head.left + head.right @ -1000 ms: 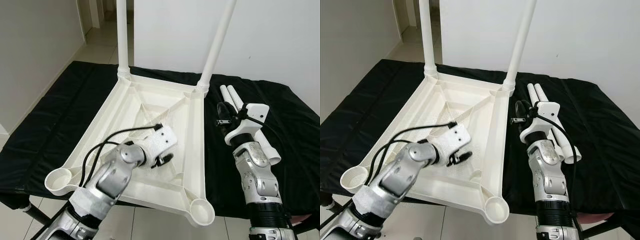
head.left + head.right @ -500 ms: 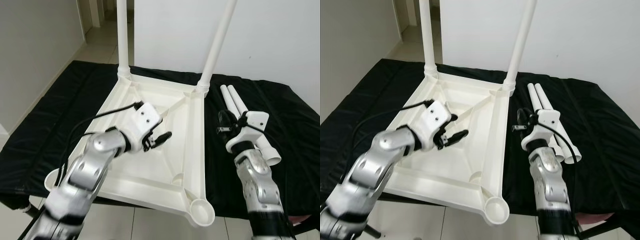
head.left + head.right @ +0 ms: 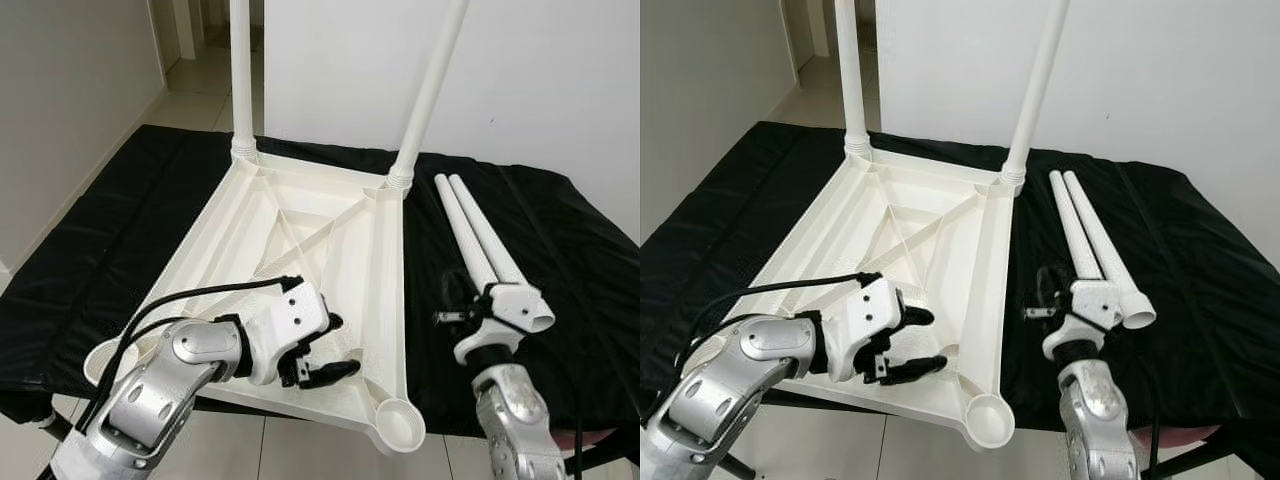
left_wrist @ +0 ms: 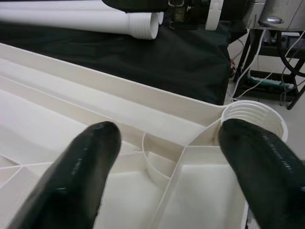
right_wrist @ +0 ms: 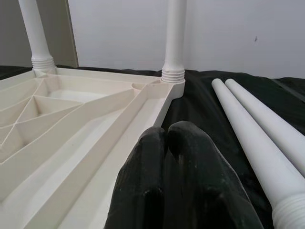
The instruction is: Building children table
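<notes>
A white plastic tabletop lies upside down on a black cloth. Two white legs stand screwed into its far corners. Two loose legs lie side by side on the cloth to its right. My left gripper hangs open over the tabletop's near part, close to the empty near-right socket; in the left wrist view that socket sits just beyond one of its fingers. My right gripper is shut and empty, beside the loose legs' near ends.
The black cloth covers a low platform that ends just before me. Another empty socket is at the near-left corner. A white wall stands behind. Tiled floor runs off at the far left. Cables hang past the cloth's edge.
My left gripper has swung from the tabletop's middle back to its near part, toward the near-right socket. My right arm has drawn back toward me and sits lower.
</notes>
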Robot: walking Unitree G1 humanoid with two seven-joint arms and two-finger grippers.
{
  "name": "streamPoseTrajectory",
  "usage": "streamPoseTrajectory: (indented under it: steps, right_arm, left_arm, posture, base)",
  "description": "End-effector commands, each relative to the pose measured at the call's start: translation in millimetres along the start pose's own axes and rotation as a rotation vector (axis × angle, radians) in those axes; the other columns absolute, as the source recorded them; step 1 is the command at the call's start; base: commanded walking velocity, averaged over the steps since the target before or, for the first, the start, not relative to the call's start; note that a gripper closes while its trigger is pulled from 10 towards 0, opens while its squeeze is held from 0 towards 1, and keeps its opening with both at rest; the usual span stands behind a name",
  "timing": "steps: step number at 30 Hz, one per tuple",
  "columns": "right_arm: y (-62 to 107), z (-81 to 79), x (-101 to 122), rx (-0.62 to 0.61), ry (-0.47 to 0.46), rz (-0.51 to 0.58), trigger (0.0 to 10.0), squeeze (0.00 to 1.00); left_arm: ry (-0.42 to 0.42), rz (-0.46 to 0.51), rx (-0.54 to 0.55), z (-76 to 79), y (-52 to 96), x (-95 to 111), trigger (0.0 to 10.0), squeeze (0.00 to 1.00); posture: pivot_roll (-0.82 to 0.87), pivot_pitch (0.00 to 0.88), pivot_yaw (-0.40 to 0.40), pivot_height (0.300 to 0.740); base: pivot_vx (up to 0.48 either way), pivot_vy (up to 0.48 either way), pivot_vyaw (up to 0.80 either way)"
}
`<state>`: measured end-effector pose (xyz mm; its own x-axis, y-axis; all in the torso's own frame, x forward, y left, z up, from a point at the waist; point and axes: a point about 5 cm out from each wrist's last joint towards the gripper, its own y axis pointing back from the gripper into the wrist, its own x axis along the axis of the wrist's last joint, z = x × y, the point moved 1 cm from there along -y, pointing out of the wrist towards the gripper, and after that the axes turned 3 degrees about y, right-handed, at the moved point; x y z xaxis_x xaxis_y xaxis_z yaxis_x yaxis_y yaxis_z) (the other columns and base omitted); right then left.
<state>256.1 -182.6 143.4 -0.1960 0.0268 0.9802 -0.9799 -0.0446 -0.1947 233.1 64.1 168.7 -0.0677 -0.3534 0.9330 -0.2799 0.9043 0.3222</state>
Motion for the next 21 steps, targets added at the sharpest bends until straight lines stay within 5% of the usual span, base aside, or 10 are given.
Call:
streamPoseTrajectory:
  steps: [1, 5, 6, 21]
  right_arm:
    - [1.5, 1.3, 1, -0.01, 0.008, -0.001, 10.0, 0.0]
    - [-0.5, 1.2, 3, -0.013, 0.011, 0.004, 10.0, 0.0]
    - [-3.3, 2.2, 6, -0.019, 0.021, 0.013, 10.0, 0.0]
    - [-6.8, 2.7, 11, -0.031, 0.034, 0.024, 10.0, 0.0]
  left_arm:
    - [0.017, -0.024, -0.012, 1.9, -1.7, -4, 10.0, 1.0]
    - [0.06, -0.129, 0.019, 1.6, -8.9, -23, 10.0, 1.0]
    - [0.103, -0.225, 0.082, -0.8, -15.7, -39, 10.0, 0.0]
    - [0.137, -0.335, 0.273, -26.5, -12.4, -55, 10.0, 0.0]
  posture:
    - [-0.04, 0.0, -0.07, 0.74]
    - [-0.04, 0.0, -0.06, 0.74]
    - [-0.05, 0.0, -0.057, 0.74]
    - [-0.05, 0.0, -0.06, 0.74]
  base:
    - [0.0, 0.0, 0.0]
    - [0.0, 0.0, 0.0]
    - [0.0, 0.0, 0.0]
    - [0.0, 0.0, 0.0]
